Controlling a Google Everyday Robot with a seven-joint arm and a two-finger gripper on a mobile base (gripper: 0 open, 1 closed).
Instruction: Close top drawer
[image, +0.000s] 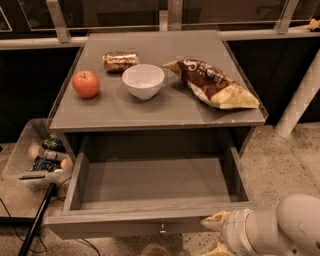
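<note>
Camera view shows the gripper (214, 235) at near right, its fingers spread apart and holding nothing, just beside the front of the open top drawer (125, 225).

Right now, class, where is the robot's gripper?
In the camera view's bottom right, the gripper sits just right of the knob on the open top drawer.

Nothing is reading out clearly anywhere. The gripper (214, 235) is hovering at the lower right, near the right end of the front of the top drawer (125, 226). Well above it, the chip bag (215, 85) is showing pale markings at its upper end, perhaps a curled letter, but nothing legible. Up and to the left of the gripper, the can (120, 61) is showing a gold label without readable words.
</note>
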